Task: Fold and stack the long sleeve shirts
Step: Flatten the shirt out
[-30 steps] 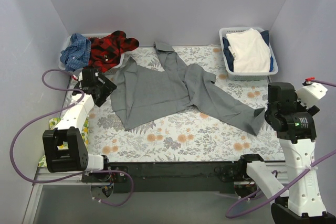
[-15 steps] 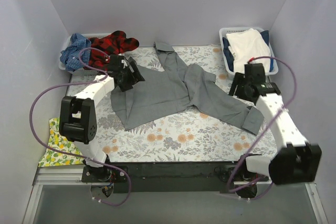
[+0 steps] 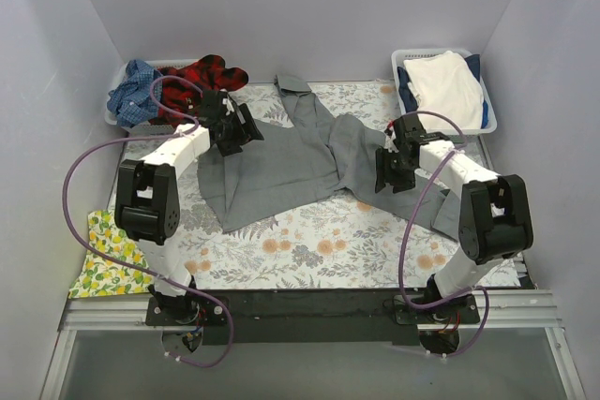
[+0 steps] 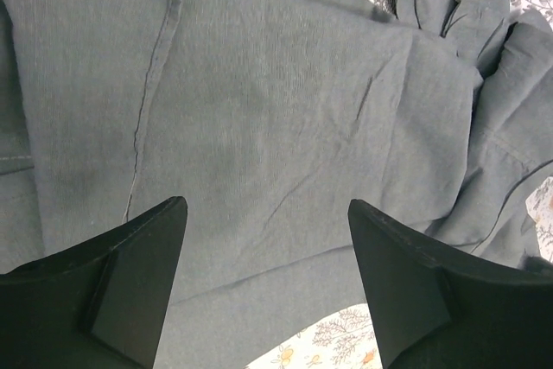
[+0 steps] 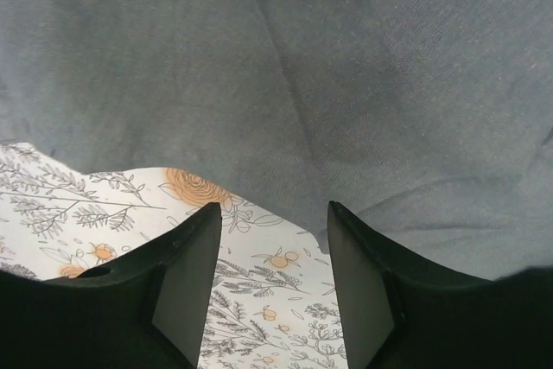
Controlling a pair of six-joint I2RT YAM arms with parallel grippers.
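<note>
**Grey shirt spread flat, first fold about to be gripped**

The grey collared shirt [image 3: 281, 161] is laid open in the middle of the fern-print table cover [image 3: 309, 241], with one cuff toward the far wall and one long sleeve stretched out to the right. The step in hand is judged to be the approach for a first fold. The left gripper [image 3: 236, 128] is held low over the shirt's far-left area, and the right gripper [image 3: 386, 173] is held over the near edge of the right sleeve. Both sets of jaws are seen apart in the wrist views, with nothing pinched between them.

Next, cloth edges would have to be pinched cleanly on both sides, so that only one layer is lifted.

The red-black plaid shirt [image 3: 202, 81] and blue checked shirt [image 3: 131, 91] are heaped at the far-left corner. A white basket [image 3: 450, 136] of folded cloth is set far right. The table is enclosed by pale lilac walls [image 3: 309, 7].
</note>
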